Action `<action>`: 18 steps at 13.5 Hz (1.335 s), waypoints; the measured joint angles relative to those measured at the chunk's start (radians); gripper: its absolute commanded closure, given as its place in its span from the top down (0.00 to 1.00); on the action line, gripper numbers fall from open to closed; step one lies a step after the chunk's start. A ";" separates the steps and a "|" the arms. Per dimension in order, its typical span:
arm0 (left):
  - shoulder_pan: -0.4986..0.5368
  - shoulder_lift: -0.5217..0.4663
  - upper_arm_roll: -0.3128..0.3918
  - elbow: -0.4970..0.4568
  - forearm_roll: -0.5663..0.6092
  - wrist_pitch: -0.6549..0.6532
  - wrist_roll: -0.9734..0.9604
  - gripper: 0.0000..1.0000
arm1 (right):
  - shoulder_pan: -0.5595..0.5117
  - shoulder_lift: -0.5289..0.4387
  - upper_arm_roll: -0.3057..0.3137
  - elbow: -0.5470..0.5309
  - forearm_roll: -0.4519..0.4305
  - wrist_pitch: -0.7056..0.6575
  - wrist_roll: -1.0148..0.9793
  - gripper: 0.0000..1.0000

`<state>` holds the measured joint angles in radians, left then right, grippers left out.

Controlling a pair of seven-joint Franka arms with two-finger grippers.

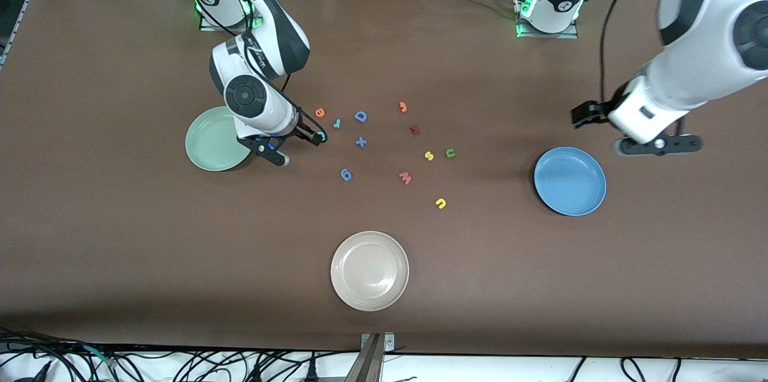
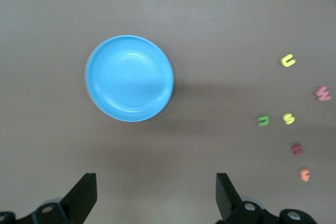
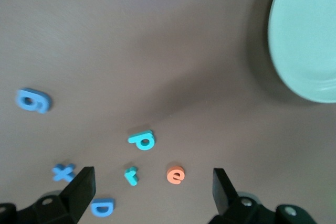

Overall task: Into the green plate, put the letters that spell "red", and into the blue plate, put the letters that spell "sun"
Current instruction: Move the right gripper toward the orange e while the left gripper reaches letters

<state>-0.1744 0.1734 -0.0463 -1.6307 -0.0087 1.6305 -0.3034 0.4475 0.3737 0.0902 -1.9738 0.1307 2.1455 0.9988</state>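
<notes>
green plate (image 1: 207,148): holds nothing | blue plate (image 1: 570,181): holds nothing | white plate (image 1: 369,270): holds nothing | left gripper (image 2: 156,195) over tabletop, right gripper (image 3: 152,190) over letters: fingers spread

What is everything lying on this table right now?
green plate: one, pale mint, toward the right arm's end.
blue plate: one, medium blue, toward the left arm's end.
white plate: one, cream, nearest the front camera.
"red" letters: three; orange e, teal r, teal d, beside the green plate.
"sun" letters: three; yellow s, dark green n, yellow u, mid-table.
other letters: six; blue D, blue x, blue g, salmon w, orange hook, dark red piece.
right hand: open, over the teal d.
left hand: open, moving near the blue plate.
</notes>
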 measured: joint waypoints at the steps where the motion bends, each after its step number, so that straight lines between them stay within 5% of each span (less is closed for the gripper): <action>1: -0.026 0.026 -0.001 -0.001 -0.013 0.024 -0.043 1.00 | 0.000 0.000 0.006 -0.041 0.018 0.030 0.001 0.99; 12: -0.231 0.316 -0.005 -0.011 -0.134 0.391 -0.464 1.00 | 0.000 0.045 0.047 -0.197 0.152 0.195 0.006 0.98; 15: -0.259 0.358 -0.005 -0.034 -0.134 0.478 -0.487 1.00 | 0.000 0.066 0.067 -0.202 0.163 0.216 0.007 0.84; 18: -0.280 0.361 -0.005 -0.110 -0.134 0.589 -0.487 1.00 | 0.000 0.076 0.071 -0.203 0.166 0.232 0.008 0.58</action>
<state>-0.4539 0.5344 -0.0515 -1.7407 -0.1425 2.2192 -0.7906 0.4473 0.4501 0.1611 -2.1773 0.2971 2.3770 1.0064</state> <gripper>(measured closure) 0.000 0.264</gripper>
